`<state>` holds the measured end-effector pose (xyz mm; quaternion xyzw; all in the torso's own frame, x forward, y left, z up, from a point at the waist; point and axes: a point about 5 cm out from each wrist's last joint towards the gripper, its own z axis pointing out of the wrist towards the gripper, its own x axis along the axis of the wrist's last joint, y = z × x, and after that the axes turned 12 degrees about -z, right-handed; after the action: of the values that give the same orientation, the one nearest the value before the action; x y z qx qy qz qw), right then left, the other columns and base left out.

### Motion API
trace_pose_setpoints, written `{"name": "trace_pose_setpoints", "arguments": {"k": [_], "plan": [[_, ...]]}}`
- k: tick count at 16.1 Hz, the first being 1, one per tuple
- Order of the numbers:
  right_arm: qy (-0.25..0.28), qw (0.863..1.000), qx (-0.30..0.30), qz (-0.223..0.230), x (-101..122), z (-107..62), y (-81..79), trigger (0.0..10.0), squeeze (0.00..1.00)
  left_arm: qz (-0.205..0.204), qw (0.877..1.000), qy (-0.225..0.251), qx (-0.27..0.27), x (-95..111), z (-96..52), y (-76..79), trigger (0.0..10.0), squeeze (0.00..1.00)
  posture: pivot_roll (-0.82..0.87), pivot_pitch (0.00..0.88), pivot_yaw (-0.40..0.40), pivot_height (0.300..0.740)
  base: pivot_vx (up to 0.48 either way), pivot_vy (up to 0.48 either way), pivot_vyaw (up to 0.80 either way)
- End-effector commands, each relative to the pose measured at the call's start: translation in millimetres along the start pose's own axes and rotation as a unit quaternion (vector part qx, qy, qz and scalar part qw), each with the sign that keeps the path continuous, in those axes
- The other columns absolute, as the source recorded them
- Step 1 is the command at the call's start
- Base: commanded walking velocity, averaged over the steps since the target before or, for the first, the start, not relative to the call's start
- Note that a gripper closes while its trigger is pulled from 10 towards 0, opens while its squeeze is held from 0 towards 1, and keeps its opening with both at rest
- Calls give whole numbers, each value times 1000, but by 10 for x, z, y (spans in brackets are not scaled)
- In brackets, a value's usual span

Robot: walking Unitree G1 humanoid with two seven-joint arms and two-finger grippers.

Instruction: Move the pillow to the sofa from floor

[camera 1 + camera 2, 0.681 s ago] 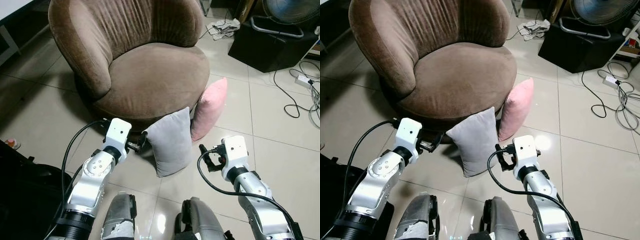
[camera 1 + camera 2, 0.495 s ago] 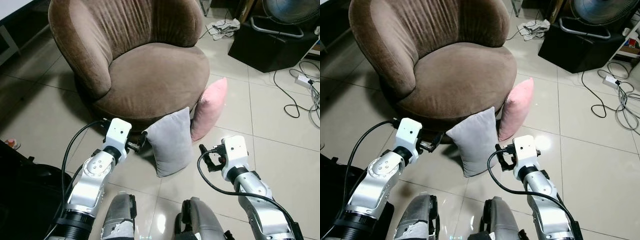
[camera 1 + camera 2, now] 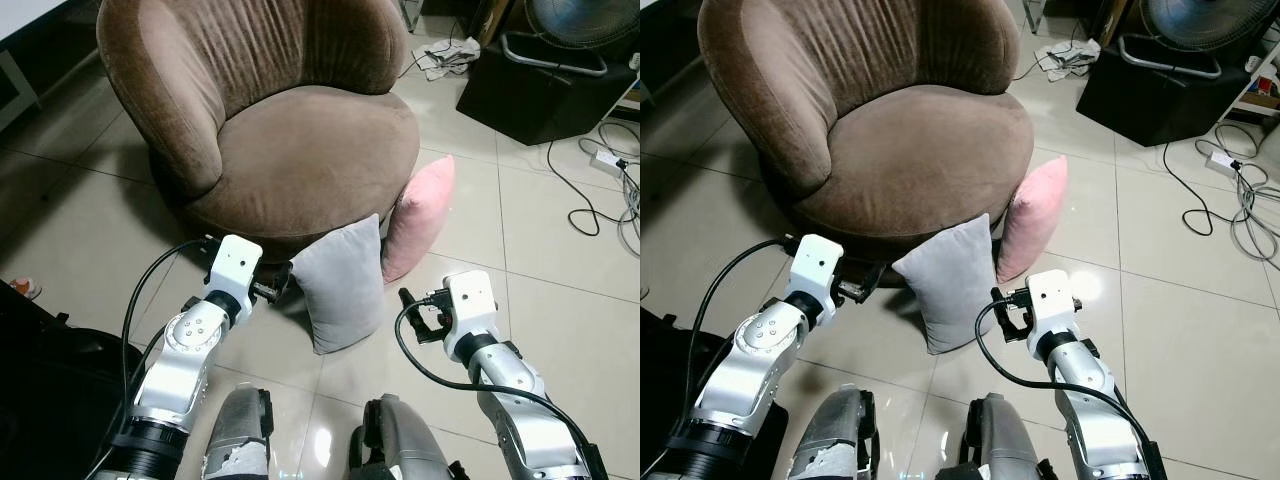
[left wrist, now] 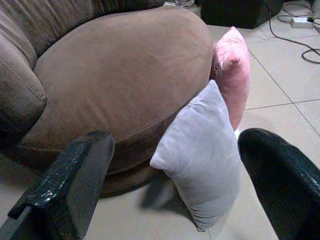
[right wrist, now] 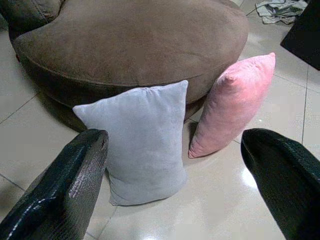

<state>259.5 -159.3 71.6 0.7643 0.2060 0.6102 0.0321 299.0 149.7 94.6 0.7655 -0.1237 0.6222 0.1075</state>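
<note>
Grey pillow [image 3: 342, 285] looks soft, light; both grippers, left [image 4: 175, 190] and right [image 5: 175, 185], spread wide, should squeeze its sides

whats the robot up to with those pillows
The robot faces a brown sofa chair with two pillows on the floor leaning against its front: a grey pillow and a pink pillow behind it. Both grippers are open and level with the grey one, the left gripper close beside its edge and the right gripper a little apart. Neither holds anything yet.
</note>
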Motion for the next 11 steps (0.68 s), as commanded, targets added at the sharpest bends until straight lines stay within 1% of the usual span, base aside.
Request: {"name": "trace_pose_setpoints", "arguments": {"k": [1,5,6,10,11], "plan": [[-7,1000,3,-7,-30,-9,4,10000,0,7,1000,-6,2,-23,5,-9,10000,1000,40,171,-50,656,0,0,0],[0,1000,-6,-9,-9,0,16,10000,0,13,1000,0,7,8,23,-32,10000,1000,38,165,-44,656,0,0,0],[1,1000,-8,-5,-5,4,17,10000,1000,13,1000,0,7,10,24,-31,10000,1000,39,166,-44,656,0,0,0],[-3,1000,-12,1,-3,13,32,10000,1000,14,1000,-1,8,-4,21,-24,10000,1000,38,171,-44,656,0,0,0],[-11,1000,-11,4,-8,10,37,10000,702,6,1000,-10,3,-23,21,-13,10000,1000,37,176,-45,656,0,0,0]]}}
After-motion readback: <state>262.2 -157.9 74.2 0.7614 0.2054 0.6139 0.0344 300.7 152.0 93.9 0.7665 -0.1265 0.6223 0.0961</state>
